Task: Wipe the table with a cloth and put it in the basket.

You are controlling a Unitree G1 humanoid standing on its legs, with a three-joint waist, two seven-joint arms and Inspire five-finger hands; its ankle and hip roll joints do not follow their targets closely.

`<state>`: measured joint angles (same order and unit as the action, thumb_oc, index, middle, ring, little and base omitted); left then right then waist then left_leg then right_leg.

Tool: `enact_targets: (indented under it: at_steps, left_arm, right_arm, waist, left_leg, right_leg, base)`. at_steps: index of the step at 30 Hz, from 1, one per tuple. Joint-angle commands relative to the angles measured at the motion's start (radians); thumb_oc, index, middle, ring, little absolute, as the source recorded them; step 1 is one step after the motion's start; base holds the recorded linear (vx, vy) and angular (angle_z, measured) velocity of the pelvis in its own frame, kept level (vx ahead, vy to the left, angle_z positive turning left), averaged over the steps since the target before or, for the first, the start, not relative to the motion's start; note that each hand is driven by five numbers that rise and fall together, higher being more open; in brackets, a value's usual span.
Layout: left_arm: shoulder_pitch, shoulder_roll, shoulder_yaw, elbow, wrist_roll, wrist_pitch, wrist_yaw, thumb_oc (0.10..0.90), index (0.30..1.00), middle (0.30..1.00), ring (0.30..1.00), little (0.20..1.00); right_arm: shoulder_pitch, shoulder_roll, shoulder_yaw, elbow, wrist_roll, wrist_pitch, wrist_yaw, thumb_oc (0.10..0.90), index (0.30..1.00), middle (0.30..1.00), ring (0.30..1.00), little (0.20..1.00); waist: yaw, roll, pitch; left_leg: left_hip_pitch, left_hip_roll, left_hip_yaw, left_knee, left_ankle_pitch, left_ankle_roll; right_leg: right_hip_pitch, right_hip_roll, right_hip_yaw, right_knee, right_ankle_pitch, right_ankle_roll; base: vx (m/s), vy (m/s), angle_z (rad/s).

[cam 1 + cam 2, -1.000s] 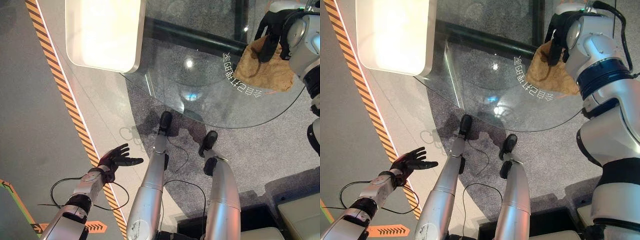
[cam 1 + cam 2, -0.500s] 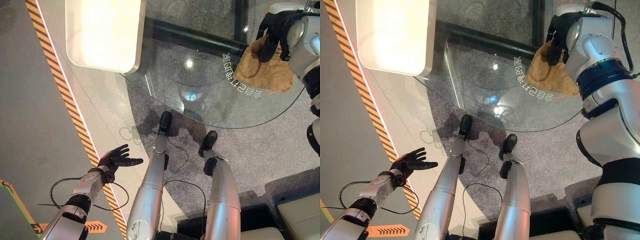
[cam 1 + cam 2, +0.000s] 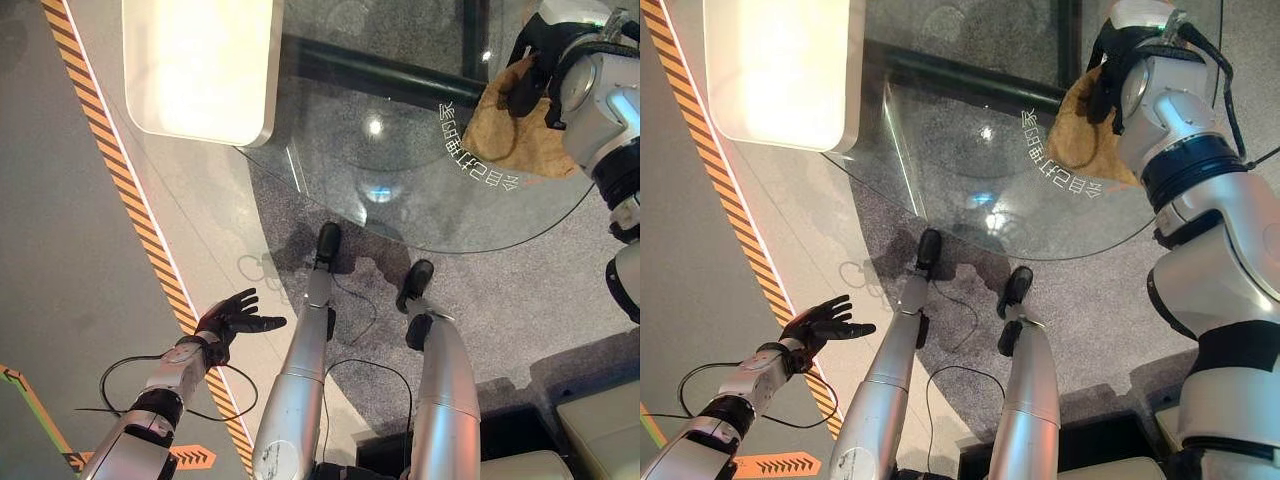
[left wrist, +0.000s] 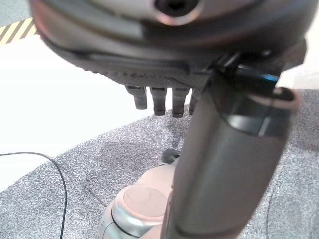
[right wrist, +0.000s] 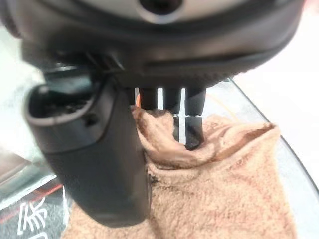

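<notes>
A round glass table [image 3: 400, 190] stands over grey carpet beside a striped floor line. Nearest, the left hand [image 3: 235, 318] hangs low off the table with relaxed, spread fingers, grasping nothing. At the table's far right edge, the right hand [image 5: 169, 107] pinches a bunched brown cloth [image 3: 515, 130] resting on the glass. Wiping appears underway; the next move calls for dragging the cloth across the glass.
</notes>
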<state>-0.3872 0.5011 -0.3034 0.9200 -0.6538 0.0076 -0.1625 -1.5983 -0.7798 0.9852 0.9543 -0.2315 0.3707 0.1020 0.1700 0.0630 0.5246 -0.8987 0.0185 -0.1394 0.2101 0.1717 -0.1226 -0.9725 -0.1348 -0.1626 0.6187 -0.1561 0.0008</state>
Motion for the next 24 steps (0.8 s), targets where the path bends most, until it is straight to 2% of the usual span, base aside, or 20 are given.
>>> enact_targets:
  at_steps: [1, 24]
  left_arm:
    - [0.07, -0.001, -0.012, 0.002, -0.011, -0.008, 0.021, 0.8, 0.9, 0.9, 0.9, 0.9]
    - [0.087, -0.045, -0.024, -0.018, -0.012, -0.022, 0.043, 0.8, 0.9, 0.9, 0.9, 0.9]
  right_arm:
    - [-0.019, 0.026, -0.023, -0.094, 0.063, -0.016, -0.121, 0.1, 0.3, 0.3, 0.3, 0.2]
    - [-0.049, 0.168, -0.036, -0.245, 0.045, 0.0, -0.235, 0.1, 0.3, 0.3, 0.3, 0.2]
  waist:
    - [0.009, 0.02, -0.005]
    - [0.059, 0.031, -0.005]
  left_leg:
    - [0.011, -0.1, 0.093, 0.09, -0.109, 0.109]
    - [0.016, -0.118, 0.06, 0.063, -0.091, 0.113]
  right_leg:
    - [0.066, 0.064, -0.049, -0.249, 0.163, 0.018]
    - [0.082, 0.058, -0.075, -0.248, 0.147, 0.019]
  base:
    - [0.0, 0.045, -0.03]
    - [0.01, 0.021, 0.0]
